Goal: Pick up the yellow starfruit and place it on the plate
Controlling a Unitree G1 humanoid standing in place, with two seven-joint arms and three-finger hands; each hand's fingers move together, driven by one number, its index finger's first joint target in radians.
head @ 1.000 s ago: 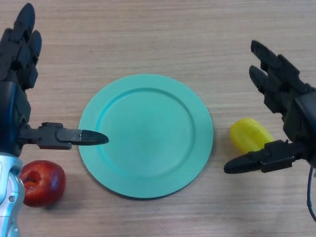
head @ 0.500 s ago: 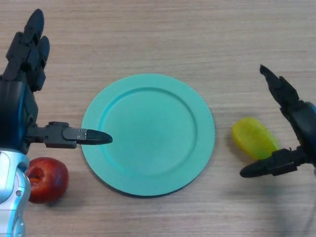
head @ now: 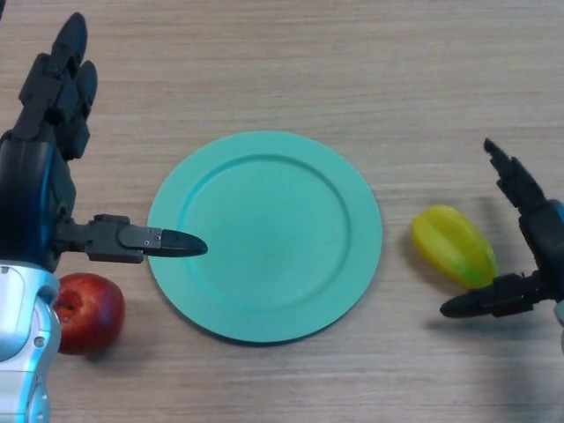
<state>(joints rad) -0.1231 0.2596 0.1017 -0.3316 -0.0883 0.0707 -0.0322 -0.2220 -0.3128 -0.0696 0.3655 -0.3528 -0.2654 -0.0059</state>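
a smooth, ridged yellow starfruit lies on the pale wood-grain table, just right of a round matte teal plate. the black right hand spreads wide beside it, holding nothing. the left hand rests open above a glossy red apple.

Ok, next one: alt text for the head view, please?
The right robot hand, fingers spread open, flanks a yellow starfruit lying on the wooden table to the right of an empty green plate. The open left robot hand hovers at the plate's left edge, above a red apple.
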